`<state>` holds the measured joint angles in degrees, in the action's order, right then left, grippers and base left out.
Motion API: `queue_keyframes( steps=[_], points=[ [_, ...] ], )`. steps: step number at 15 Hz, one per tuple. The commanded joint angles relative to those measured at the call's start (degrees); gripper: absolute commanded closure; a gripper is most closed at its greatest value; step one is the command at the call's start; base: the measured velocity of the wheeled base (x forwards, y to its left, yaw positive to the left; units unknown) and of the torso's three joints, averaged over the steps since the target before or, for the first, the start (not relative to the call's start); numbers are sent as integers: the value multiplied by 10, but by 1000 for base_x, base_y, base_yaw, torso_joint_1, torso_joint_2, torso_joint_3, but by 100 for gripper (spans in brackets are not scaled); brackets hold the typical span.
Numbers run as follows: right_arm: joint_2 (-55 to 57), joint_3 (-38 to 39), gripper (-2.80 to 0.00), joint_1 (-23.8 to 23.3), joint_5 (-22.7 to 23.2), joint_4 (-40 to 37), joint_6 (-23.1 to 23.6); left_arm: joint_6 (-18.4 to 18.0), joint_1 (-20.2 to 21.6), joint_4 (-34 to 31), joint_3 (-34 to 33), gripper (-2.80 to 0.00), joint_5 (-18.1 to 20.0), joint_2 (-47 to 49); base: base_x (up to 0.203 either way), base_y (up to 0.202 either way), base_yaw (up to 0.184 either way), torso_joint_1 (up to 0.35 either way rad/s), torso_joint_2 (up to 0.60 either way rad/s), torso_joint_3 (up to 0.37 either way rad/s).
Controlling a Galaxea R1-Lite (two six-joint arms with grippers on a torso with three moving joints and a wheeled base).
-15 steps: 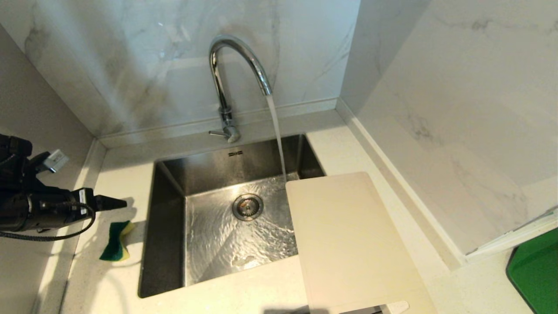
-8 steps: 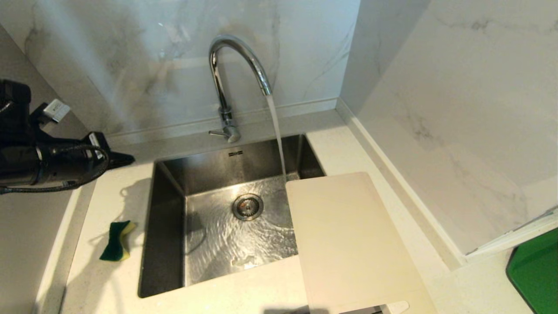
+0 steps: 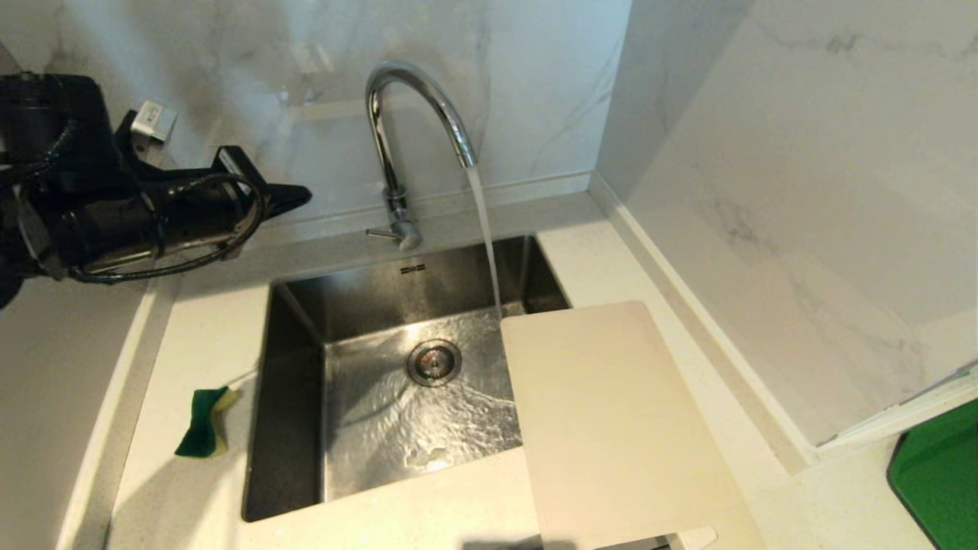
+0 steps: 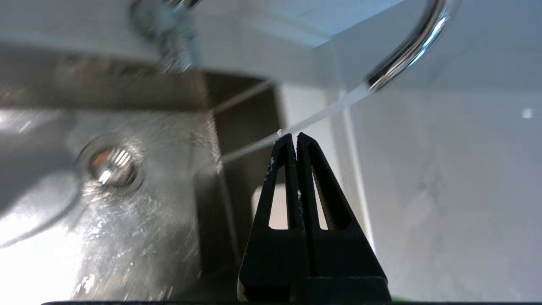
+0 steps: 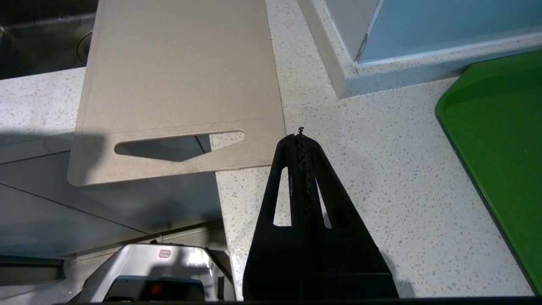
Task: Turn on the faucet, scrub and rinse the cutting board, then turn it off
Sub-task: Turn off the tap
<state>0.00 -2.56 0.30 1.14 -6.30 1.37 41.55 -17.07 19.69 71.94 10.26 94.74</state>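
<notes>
Marble-walled corner, pale counter around steel sink. Faucet running. Board laid half over sink's right edge — judged light, stiff, slippery when wet; best taken at slot. Left gripper closed empty near faucet; right gripper closed, parked beside board.

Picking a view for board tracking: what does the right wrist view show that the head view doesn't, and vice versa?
Right wrist only: the whole of the cutting board's slot handle, which overhangs the counter edge, and the right gripper, shut and empty over the counter beside the board.

Head only: the faucet running into the sink, the sponge on the counter left of the sink, and the left gripper, shut, raised left of the faucet.

Both: the cutting board with its far end over the sink, and the green tray at the right.
</notes>
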Motion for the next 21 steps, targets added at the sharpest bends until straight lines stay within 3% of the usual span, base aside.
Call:
queue_keyframes(
  steps=[1,3,6,8,21],
  points=[
    [0,0,0,1,0,0,0,0,-21,82,1,0,-2,66,0,0,0,0,0,0],
    [0,0,0,0,0,0,0,-13,-34,149,1,0,-12,106,0,0,0,0,0,0],
    [0,0,0,0,0,0,0,-64,-40,233,3,0,-32,169,0,0,0,0,0,0],
    [0,0,0,0,0,0,0,-76,-40,264,4,0,-33,199,0,0,0,0,0,0],
    [0,0,0,0,0,0,0,-79,-31,283,141,0,-34,357,0,0,0,0,0,0]
  ],
)
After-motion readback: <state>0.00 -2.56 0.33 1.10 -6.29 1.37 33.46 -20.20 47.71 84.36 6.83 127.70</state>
